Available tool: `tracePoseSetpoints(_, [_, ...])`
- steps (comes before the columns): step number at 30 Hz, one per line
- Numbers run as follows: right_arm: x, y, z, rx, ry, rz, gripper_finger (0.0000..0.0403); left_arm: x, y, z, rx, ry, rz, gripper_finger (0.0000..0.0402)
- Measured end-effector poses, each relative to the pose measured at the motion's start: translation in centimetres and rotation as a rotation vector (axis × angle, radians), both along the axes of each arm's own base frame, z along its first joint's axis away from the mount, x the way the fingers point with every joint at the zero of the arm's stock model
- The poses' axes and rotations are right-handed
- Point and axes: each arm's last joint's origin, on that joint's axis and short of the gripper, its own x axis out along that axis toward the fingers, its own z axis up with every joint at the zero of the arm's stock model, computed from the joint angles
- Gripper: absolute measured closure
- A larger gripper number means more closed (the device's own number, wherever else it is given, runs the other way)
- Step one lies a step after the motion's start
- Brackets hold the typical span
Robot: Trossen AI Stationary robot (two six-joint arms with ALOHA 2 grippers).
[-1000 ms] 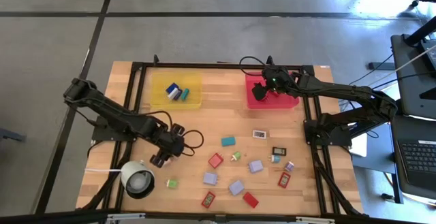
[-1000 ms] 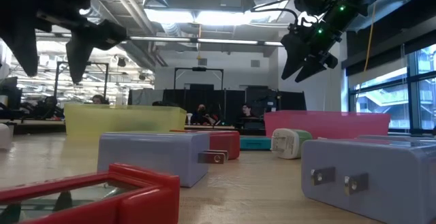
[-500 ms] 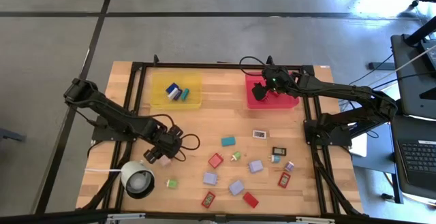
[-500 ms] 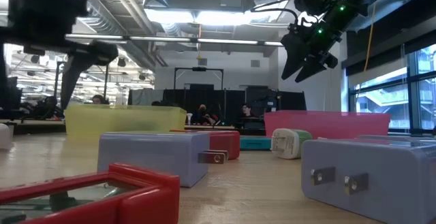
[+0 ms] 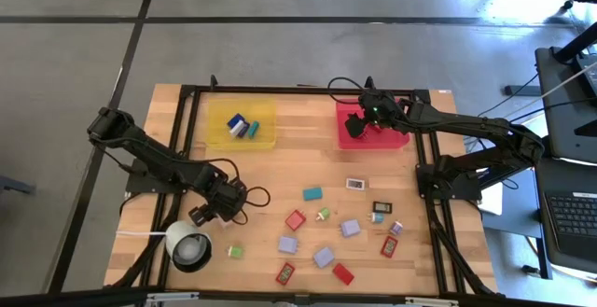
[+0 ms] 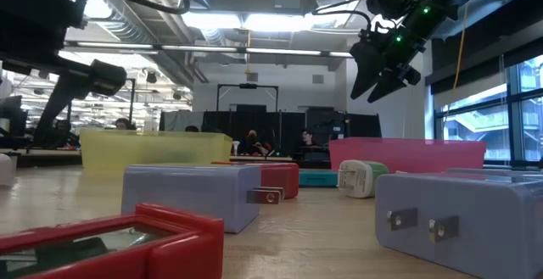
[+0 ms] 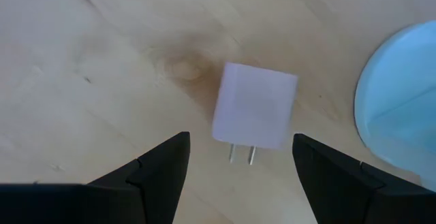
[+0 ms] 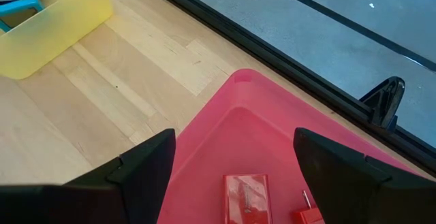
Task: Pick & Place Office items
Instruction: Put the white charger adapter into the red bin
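A small pale lilac plug-shaped block with two metal prongs (image 7: 255,106) lies flat on the light wooden surface (image 5: 289,162), just beside the white round cylinder with a dark centre (image 5: 189,247). The left end effector (image 7: 238,163) hovers directly over this block with its dark fingers (image 7: 160,166) spread wide, one to each side and clear of it; in the high view it sits near the front left of the surface (image 5: 216,210).

The other small office items are scattered over the front middle and right of the surface: a teal block (image 5: 312,194), a red square block (image 5: 296,220), a lilac block (image 5: 350,228), a second lilac block (image 5: 287,244), a small green piece (image 5: 235,251) and a red flat block (image 5: 343,273), all apart from one another.

At the back left, the translucent yellow square tray (image 5: 215,134) holds several blue and teal pieces (image 5: 242,127). At the back right, the right end effector (image 8: 235,176) hangs above the translucent red square tray (image 8: 225,129), fingers spread and holding nothing. Inside that tray lies a red flat block (image 8: 246,197) and what may be a second red piece (image 8: 308,216), partly cut off.
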Motion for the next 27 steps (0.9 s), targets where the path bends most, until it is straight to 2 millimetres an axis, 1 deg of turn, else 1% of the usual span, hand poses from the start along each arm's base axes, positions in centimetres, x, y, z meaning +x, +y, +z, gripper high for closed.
tracePoseSetpoints(7, [0.0,0.0,0.0,0.000,0.000,0.000,0.0101,0.2,-0.1,-0.3,0.001,-0.005,-0.031,0.0144])
tracePoseSetpoints(14, [0.0,0.0,0.0,0.000,0.000,0.000,0.0101,0.5,-0.6,-1.3,-0.014,0.057,-0.046,0.0144])
tracePoseSetpoints(27, [0.0,0.0,0.0,0.000,0.000,0.000,0.0101,0.6,-0.6,-1.4,0.003,0.039,-0.078,0.0144])
